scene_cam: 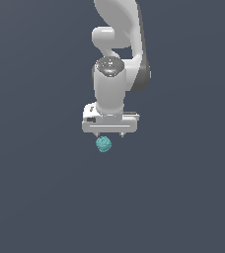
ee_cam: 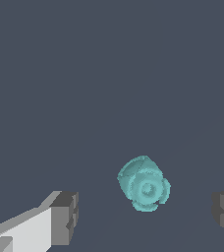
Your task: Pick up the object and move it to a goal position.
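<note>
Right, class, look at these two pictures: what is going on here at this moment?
A white robot arm in a simulator hangs over a small teal ball. Its gripper is open. In the wrist view the ball sits between the two fingers, about midway and touching neither. Nothing is gripped yet, so the pick-up has not been made.

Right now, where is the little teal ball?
In the exterior view the teal ball sits just below the white gripper, toward that view's left end of it. The wrist view shows it between the open fingers, untouched.
</note>
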